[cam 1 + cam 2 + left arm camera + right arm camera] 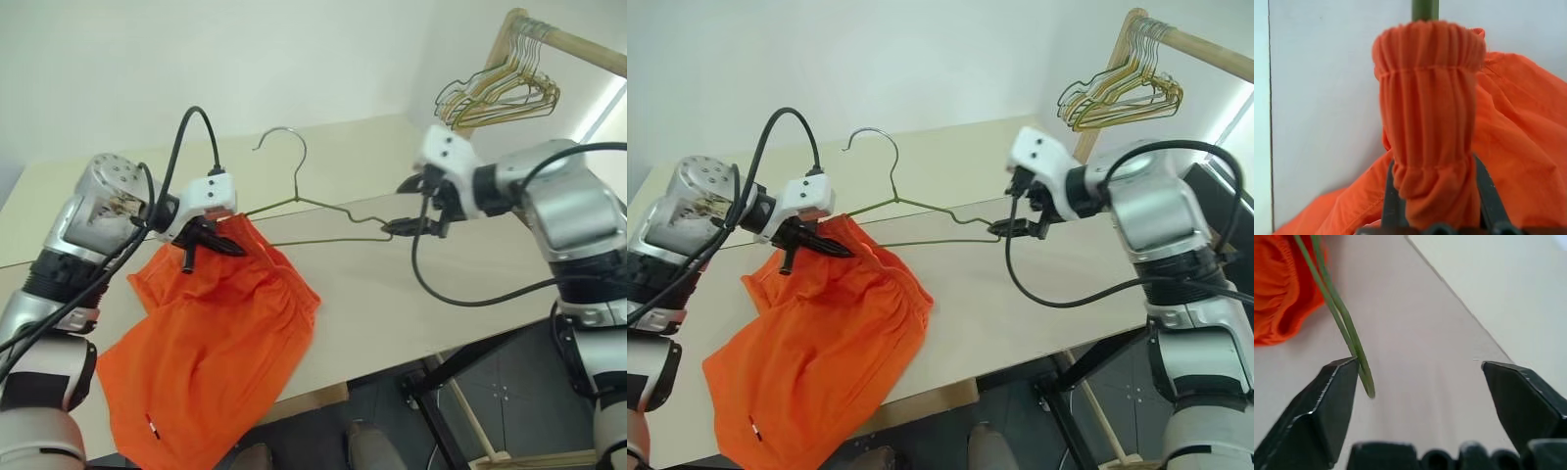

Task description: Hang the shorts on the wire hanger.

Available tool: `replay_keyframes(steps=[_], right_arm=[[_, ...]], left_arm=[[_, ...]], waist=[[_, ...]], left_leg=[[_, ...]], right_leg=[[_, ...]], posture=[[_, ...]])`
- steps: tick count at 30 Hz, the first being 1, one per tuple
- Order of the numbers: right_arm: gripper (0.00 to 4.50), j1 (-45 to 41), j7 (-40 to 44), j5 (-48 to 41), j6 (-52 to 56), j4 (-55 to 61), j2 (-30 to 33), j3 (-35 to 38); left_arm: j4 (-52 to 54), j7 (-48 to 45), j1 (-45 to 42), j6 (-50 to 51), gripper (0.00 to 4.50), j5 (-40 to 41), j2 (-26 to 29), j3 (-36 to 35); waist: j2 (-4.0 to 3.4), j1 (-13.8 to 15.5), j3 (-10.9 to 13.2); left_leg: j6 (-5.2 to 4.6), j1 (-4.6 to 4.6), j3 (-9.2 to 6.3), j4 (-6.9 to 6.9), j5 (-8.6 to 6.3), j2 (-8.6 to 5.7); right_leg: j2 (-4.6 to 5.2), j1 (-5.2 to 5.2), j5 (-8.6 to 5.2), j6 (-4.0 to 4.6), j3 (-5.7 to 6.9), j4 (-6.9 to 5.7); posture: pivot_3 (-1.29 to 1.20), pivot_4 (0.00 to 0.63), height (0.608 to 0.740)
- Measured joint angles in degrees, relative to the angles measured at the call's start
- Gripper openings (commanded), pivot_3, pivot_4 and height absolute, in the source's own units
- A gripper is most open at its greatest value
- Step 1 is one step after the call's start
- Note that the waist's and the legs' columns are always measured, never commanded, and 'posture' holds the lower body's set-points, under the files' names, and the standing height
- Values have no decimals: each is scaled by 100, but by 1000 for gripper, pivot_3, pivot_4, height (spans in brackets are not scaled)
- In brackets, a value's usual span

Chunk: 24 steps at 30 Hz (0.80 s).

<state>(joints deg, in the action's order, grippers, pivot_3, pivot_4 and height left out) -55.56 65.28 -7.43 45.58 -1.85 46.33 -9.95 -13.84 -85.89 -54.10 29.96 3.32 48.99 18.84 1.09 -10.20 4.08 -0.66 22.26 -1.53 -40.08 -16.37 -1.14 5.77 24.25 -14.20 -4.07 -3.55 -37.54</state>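
Now the left gripper (201, 240) is pinching the shorts (211, 357) onto the wire hanger (323, 217) — right gripper (1418, 382) gaping wide — shorts barely threaded on.

arms: silver-grey rounded metal shells with black bands at the joints
left arm (69, 264): round end cap dotted with small holes, worn patch on its side
right arm (573, 211): smooth bulky silver housing
wrist blocks: small white boxes, two dark dots on the right one
cables: thick black, looping from each wrist block back along the arm
left gripper (201, 245): black fingers
right gripper (1420, 382): black wedge-shaped fingers with pale scuffed edges
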Motion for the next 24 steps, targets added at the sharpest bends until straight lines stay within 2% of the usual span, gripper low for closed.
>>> replay_keyframes(steps=[4, 6, 8, 11, 14, 19, 24], right_arm=[[4485, 391, -419, -422, 71, 273, 7, 1024], [4485, 1316, -306, -932, -34, 812, -19, 1762], [4485, 2215, -124, -1415, -23, 1131, -159, 2030], [4485, 3032, -108, -1847, 197, 1486, -387, 1963], [4485, 3360, -413, -1920, 344, 1979, -742, 1462], [4485, 3418, -1196, -1858, 640, 1724, -1824, 353], [4485, 2968, -1544, -1855, 885, 794, -2384, 21]], left_arm=[[-132, 147, -35, 108, 0, 0, -55, 0], [-243, 214, -105, 162, 0, 16, -107, -18], [-365, 276, -152, 184, 0, 14, -90, -75], [-474, 336, -202, 186, 0, 14, -94, -126], [-492, 358, -213, 200, 0, 24, -98, -143], [-416, 349, -211, 285, 0, 81, -85, -144], [-297, 308, -195, 358, 0, 127, 81, -187]], waist=[[0, -28, 0], [9, 1, -5], [9, 0, -6], [6, -33, -7], [4, -112, -8], [4, -161, -8], [4, -159, -8]], left_leg=[[-11, -5, 2, 5, -6, 3], [-23, -6, -8, 4, -13, 7], [-25, -3, -3, -3, -14, 2], [-24, -11, 8, -11, -13, -2], [-24, -25, 8, -10, -14, 4], [-22, -24, 6, -10, -12, 3], [-22, -23, 2, -8, -12, -1]], right_leg=[[-3, 0, 0, 0, -6, -1], [-9, -10, 0, -1, -1, 2], [-4, -11, -1, -2, -6, 2], [-2, -12, -1, -4, -22, -5], [-9, -19, -1, -4, -27, -11], [-11, -12, -1, -4, -32, -21], [-10, -10, 0, -4, -32, -17]], posture=[[-171, 41, 740], [-170, 37, 740], [-168, 38, 740], [-170, 35, 740], [-159, 35, 740], [-145, 37, 740], [-124, 48, 740]])
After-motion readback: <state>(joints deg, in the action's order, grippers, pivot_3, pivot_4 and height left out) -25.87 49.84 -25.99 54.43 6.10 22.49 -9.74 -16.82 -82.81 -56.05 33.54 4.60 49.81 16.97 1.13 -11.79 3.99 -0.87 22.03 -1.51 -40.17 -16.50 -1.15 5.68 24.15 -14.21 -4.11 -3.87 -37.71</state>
